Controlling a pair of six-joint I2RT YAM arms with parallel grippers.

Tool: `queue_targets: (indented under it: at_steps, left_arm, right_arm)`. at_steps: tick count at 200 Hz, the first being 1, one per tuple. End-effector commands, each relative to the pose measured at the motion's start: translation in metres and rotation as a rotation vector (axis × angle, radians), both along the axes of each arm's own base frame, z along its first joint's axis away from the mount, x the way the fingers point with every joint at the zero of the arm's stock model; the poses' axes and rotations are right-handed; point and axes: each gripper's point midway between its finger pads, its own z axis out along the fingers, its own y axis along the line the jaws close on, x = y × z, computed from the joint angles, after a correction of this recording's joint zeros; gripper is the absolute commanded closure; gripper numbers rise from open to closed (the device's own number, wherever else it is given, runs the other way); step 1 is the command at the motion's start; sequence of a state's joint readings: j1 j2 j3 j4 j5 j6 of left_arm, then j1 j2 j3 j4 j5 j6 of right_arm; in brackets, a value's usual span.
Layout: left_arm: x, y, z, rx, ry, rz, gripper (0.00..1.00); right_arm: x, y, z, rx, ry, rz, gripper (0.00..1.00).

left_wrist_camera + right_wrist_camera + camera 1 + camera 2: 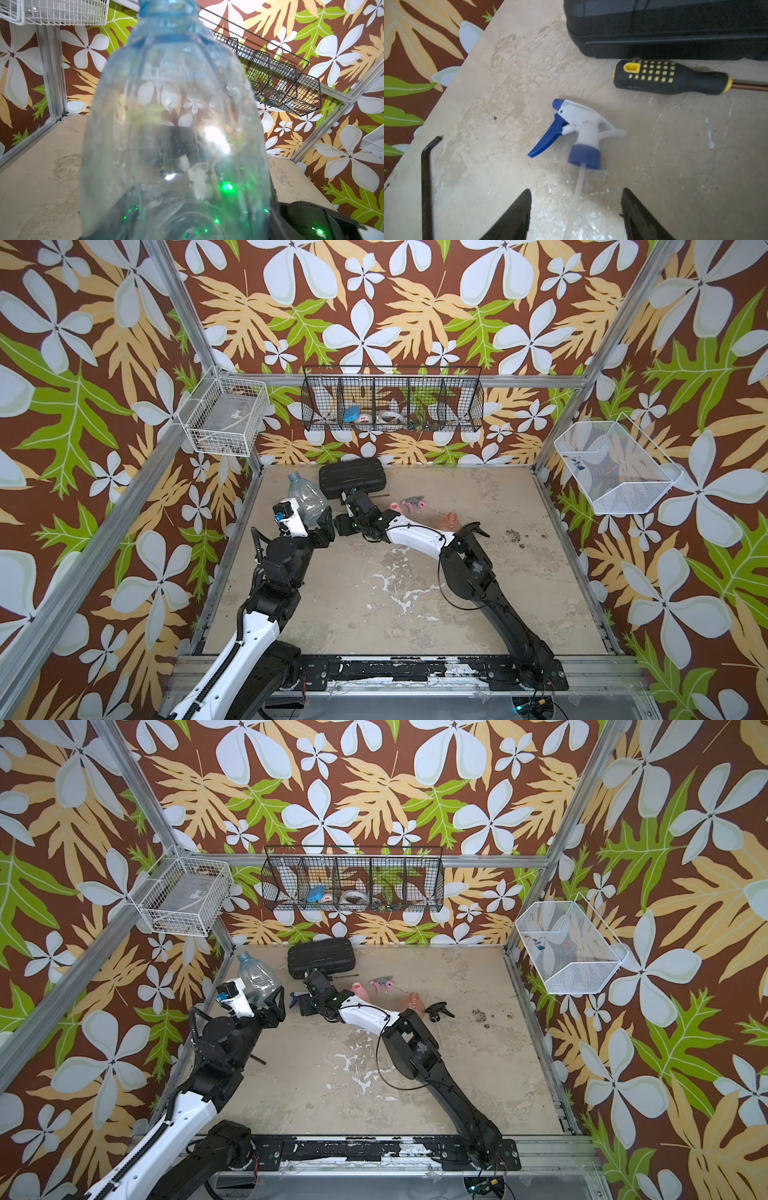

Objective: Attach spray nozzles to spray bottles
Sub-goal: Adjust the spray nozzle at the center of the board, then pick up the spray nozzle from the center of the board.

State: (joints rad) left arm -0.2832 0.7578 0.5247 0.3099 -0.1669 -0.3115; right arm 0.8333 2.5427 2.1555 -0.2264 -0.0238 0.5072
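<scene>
A: Where do the hands stand?

B: The left gripper point(321, 526) is clamped on the base of the clear bluish bottle point(306, 497) and holds it off the table point(374, 593), tilted, with the open neck toward the back corner. The right gripper point(575, 190) hangs with its fingers apart and empty over the white-and-blue nozzle point(581, 124). That nozzle lies on its side in front of the black case point(664, 27), near the screwdriver point(670, 76).

A: What worries you?

B: The dip tube point(578, 187) runs between the fingers. If they close there, they pinch only the thin tube — I'd expect it to bend and the head to swing loose. A grab at the head could also push it across the table toward the screwdriver.

A: And the bottle?

B: It looks like thin plastic, and it's held by the base. My guess is the neck wobbles once the collar presses on — then the threads could cross.
</scene>
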Motion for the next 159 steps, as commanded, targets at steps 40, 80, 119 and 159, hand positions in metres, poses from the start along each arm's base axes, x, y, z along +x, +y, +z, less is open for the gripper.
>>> queue_targets:
  at_steps: [40, 80, 119, 159]
  left_arm:
    - [-0.001, -0.003, 0.002, 0.006, -0.003, -0.021, 0.29]
    - [-0.004, -0.002, -0.002, 0.004, -0.003, -0.019, 0.29]
    - [-0.007, -0.001, -0.005, 0.000, -0.004, -0.018, 0.29]
    - [-0.008, -0.002, -0.007, -0.012, -0.003, -0.024, 0.28]
  right_arm:
    - [0.019, 0.012, -0.012, -0.012, -0.070, 0.021, 0.33]
    - [0.023, 0.021, -0.020, -0.006, -0.088, 0.050, 0.36]
    - [0.027, 0.022, -0.034, -0.010, -0.096, 0.030, 0.39]
    - [0.029, 0.027, -0.047, -0.032, -0.130, 0.019, 0.48]
